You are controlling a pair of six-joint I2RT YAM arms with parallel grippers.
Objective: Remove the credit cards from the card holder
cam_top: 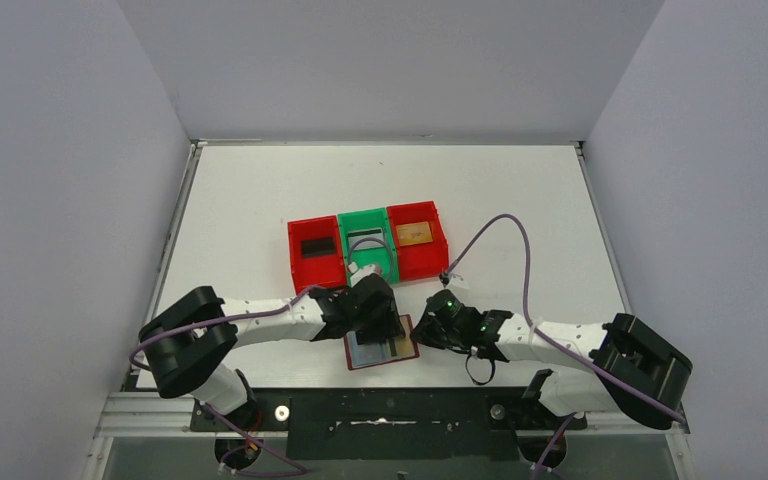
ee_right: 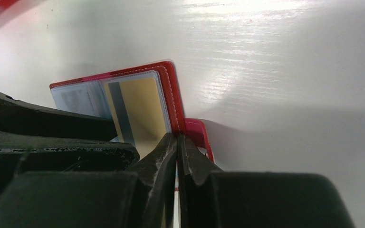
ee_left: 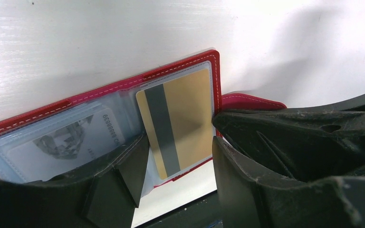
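The dark red card holder (cam_top: pixel 385 353) lies open near the table's front edge. A gold-tan credit card (ee_left: pixel 183 114) with a grey stripe sits in its right clear pocket, and a silver-grey card (ee_left: pixel 71 140) in the left one. My left gripper (ee_left: pixel 178 166) is open just above the holder, its fingers standing either side of the gold card's near end. My right gripper (ee_right: pixel 177 137) is shut on the holder's right cover edge (ee_right: pixel 172 95), beside the red snap tab (ee_right: pixel 197 130). In the top view the left gripper (cam_top: pixel 372 312) covers the holder's far half, and the right gripper (cam_top: pixel 422 330) meets its right side.
Behind the holder stand three joined bins. The left red bin (cam_top: pixel 300 262) holds a black card (cam_top: pixel 317 247), the green bin (cam_top: pixel 385 245) is in the middle, and the right red bin (cam_top: pixel 432 255) holds a gold-tan card (cam_top: pixel 415 233). A purple cable (cam_top: pixel 505 225) loops over the table on the right.
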